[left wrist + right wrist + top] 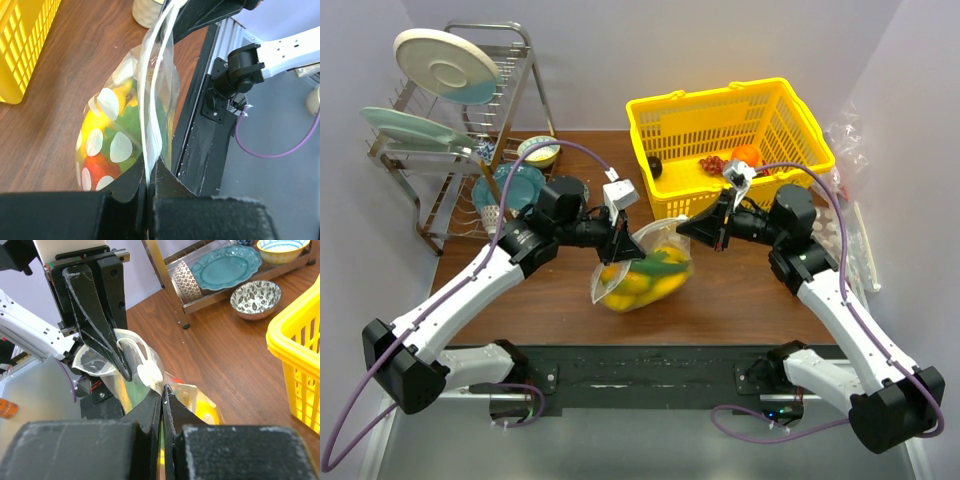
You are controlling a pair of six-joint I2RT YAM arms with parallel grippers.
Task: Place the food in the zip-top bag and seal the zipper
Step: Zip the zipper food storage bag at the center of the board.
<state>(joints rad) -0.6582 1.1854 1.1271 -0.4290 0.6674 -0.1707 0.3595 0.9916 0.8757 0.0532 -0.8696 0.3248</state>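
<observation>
The clear zip-top bag (642,272) hangs between my two grippers above the brown table, bulging with the food: the yellow banana bunch (638,284), the dark green vegetable (660,260) and the orange-green fruit (97,165). My left gripper (623,243) is shut on the bag's top edge partway along; the whitish zipper strip (150,100) runs from its jaws away toward the other arm. My right gripper (692,228) is shut on the same edge at its right end, and the bag (150,365) stretches from it to the left gripper's fingers (100,325).
A yellow basket (680,130) stands at the back right, holding red grapes (713,163), a round orange (746,154) and a small dark fruit (655,166). A dish rack (440,150) with plates and bowls stands at the back left. Crumpled clear plastic (845,140) lies at the right edge.
</observation>
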